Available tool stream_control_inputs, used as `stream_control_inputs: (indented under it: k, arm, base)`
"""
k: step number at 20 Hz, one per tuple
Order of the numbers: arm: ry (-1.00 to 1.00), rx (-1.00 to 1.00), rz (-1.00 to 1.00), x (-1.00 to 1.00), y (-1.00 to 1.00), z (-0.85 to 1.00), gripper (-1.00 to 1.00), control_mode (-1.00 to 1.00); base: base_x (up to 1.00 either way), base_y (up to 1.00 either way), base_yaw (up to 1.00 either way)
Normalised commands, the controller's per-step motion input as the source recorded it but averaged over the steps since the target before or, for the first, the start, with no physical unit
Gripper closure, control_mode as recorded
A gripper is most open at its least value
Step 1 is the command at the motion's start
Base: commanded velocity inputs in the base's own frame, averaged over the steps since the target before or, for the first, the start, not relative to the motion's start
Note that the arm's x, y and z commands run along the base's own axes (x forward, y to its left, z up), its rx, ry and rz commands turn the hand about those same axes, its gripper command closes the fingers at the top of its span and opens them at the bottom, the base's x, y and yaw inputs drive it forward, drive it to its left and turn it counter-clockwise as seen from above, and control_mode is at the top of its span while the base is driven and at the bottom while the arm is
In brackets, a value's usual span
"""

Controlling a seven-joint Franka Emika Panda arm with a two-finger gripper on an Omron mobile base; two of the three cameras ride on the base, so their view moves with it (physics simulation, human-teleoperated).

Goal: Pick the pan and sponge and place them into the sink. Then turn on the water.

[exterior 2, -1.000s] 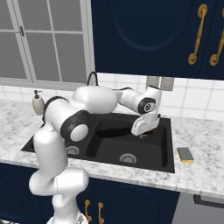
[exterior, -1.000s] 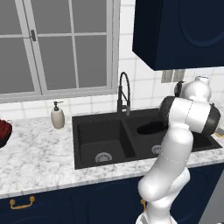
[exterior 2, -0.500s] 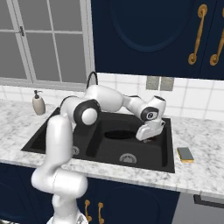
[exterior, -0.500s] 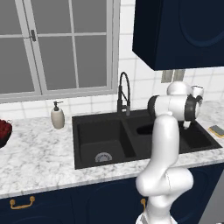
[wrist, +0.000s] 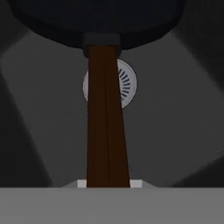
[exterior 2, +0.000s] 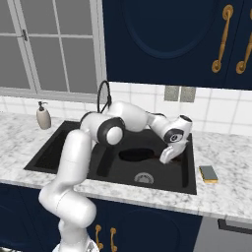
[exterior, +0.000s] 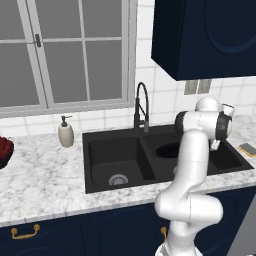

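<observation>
The black pan [exterior 2: 134, 154] hangs low in the right basin of the black sink [exterior 2: 58, 142], its long reddish-brown handle [wrist: 106, 127] running straight back into my gripper [exterior 2: 165, 157], which is shut on it. In the hand view the pan [wrist: 96, 22] sits at the top, and the basin's round metal drain [wrist: 125, 83] shows behind the handle. From the left base view, the pan [exterior: 169, 150] lies beside my forearm, with the gripper [exterior: 216, 145] partly hidden behind the wrist. The yellow sponge [exterior 2: 208, 173] lies on the counter right of the sink, seen too as the sponge [exterior: 248, 148].
The black arched faucet [exterior: 141, 106] stands behind the divider between the basins, with no stream from it. A white soap dispenser [exterior: 65, 132] stands left of the sink, and a bowl of red fruit [exterior: 4, 150] sits at the far left edge. Dark cabinets hang overhead.
My arm has folded over to the right, and the hand has sunk a little lower into the right basin with the pan still in its grip.
</observation>
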Motion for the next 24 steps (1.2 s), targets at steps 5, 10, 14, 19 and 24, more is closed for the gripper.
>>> stream_control_inputs:
  k: [5,10,14,19,24]
  arm:
    - [-0.15,-0.12,0.15,0.03,0.62,-0.69,1.0,-1.0]
    - [-0.06,-0.06,0.12,0.09,0.38,-0.62,1.0,-1.0]
    - [-0.12,0.0,0.07,0.26,0.04,-0.52,1.0,-1.0]
    - [-0.08,0.0,0.0,0.53,0.0,-0.43,1.0,-1.0]
    - [-0.02,0.0,0.0,0.8,0.02,-0.51,1.0,-1.0]
  base:
    - [0.0,0.0,0.0]
    - [0.0,0.0,0.0]
    - [0.0,0.0,0.0]
    - [0.0,0.0,0.0]
    - [0.0,0.0,0.0]
